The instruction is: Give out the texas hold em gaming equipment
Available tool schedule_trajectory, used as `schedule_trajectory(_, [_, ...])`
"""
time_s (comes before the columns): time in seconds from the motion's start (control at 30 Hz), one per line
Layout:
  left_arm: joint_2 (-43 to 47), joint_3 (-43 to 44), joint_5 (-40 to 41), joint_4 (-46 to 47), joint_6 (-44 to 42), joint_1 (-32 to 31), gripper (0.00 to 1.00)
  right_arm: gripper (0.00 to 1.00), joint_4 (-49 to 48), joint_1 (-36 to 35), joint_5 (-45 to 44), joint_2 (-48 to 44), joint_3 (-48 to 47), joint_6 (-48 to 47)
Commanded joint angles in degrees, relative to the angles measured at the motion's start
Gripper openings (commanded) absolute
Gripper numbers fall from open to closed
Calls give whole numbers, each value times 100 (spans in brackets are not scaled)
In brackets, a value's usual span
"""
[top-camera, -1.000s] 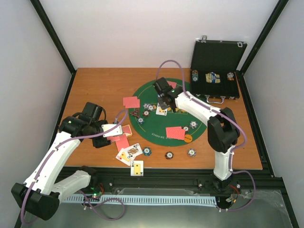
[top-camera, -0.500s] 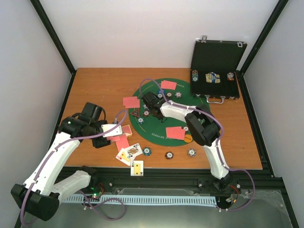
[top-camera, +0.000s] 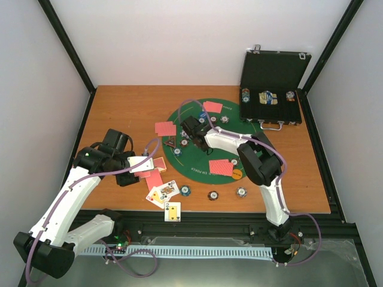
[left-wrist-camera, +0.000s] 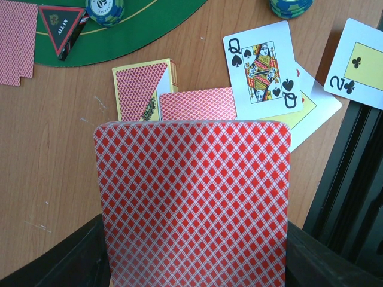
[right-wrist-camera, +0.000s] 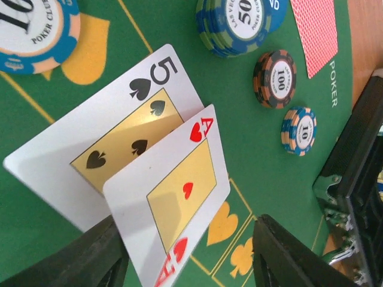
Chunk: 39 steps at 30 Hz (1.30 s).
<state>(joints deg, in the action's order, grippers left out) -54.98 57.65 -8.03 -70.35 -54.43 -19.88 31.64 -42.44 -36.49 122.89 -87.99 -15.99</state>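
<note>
My left gripper point(top-camera: 141, 164) hovers over the wood left of the green mat point(top-camera: 187, 113). It is shut on a deck of red-backed playing cards point(left-wrist-camera: 194, 203) that fills the left wrist view. My right gripper point(right-wrist-camera: 191, 263) is low over the mat and open. A five of spades point(right-wrist-camera: 119, 131) and an ace of hearts point(right-wrist-camera: 173, 197) lie face up, leaning at its left finger point(right-wrist-camera: 90, 257). Poker chips point(right-wrist-camera: 239, 24) sit just beyond. The dark triangle point(left-wrist-camera: 61, 27) rests at the mat's left edge, and an orange disc point(top-camera: 237, 174) at its near right.
A black case point(top-camera: 272, 72) stands open at the back right, with chips in its tray. Face-up cards point(top-camera: 163, 192) and a two of clubs point(top-camera: 172, 211) lie near the front edge beside loose chips point(top-camera: 213, 195). Red-backed cards point(top-camera: 221, 167) lie on the mat. A card box point(left-wrist-camera: 140, 89) lies beyond the deck.
The right gripper has turned and come down over the mat and opened, letting go of the two face-up cards. The left arm and its deck have not moved.
</note>
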Motion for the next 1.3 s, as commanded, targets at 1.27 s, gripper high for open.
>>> schedule_trajectory(1.27, [176,247,-20,19,11,10,28,82,-4240,-1140,8159,-2385,2349,7461])
